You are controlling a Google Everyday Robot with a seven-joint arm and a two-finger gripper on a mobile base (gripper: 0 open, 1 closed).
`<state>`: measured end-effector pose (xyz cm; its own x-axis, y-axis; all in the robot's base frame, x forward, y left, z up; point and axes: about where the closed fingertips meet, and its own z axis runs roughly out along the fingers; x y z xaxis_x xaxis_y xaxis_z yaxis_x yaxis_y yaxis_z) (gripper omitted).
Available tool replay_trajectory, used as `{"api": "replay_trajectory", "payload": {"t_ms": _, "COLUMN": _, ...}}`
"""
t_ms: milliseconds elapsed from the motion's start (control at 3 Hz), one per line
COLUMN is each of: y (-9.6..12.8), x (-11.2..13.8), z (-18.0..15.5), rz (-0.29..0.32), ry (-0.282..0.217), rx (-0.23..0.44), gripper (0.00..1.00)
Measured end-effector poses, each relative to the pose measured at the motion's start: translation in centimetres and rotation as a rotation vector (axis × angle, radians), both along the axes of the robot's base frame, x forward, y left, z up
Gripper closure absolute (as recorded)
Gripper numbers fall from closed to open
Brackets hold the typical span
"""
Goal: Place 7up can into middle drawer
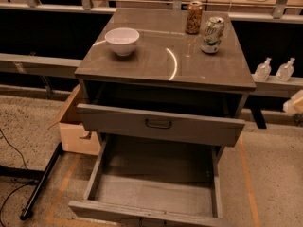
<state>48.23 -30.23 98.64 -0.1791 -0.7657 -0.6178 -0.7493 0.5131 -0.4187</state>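
Note:
The 7up can, white and green with a silver top, stands upright on the back right of the grey cabinet top. The middle drawer is pulled wide open low at the front, and its flat grey floor is bare. Above it, a drawer front with a dark loop handle stands slightly open. My gripper is almost out of view. Only its pale tip shows at the right edge, well away from the can.
A brown-orange can stands just left of and behind the 7up can. A white bowl sits on the left of the top. Two clear pump bottles stand on a ledge at right. A cardboard box and a black pole lie at left.

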Motion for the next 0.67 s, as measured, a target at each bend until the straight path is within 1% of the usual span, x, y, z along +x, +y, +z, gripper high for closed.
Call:
{"api": "replay_trajectory", "payload": {"t_ms": 333, "y": -2.9, "x": 5.5, "z": 2.6, "rz": -0.064, "ry": -0.198, "rx": 0.170, "gripper": 0.00}}
{"api": "replay_trajectory", "payload": {"t_ms": 667, "y": -3.6, "x": 7.0, "z": 3.5, "rz": -0.106, "ry": -0.250, "rx": 0.197, "gripper": 0.00}}
